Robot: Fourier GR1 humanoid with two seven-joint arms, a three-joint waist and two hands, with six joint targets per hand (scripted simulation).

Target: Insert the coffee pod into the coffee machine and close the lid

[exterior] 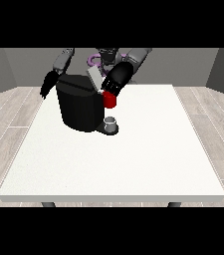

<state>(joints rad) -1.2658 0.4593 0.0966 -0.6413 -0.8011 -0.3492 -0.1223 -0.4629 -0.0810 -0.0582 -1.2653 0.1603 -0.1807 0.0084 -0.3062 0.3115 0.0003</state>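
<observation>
A single front view looks from across the table (133, 164), slightly above, facing the robot (106, 56)

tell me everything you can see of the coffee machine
The coffee machine is a black, rounded block with a dull finish, standing upright on the white table towards its far side, at the view's left of centre. A grey lid is tilted up at its top. A small grey cup stands on its low base at the front. The robot hand at the view's right is at its top edge with a red piece just below; contact cannot be told.
</observation>
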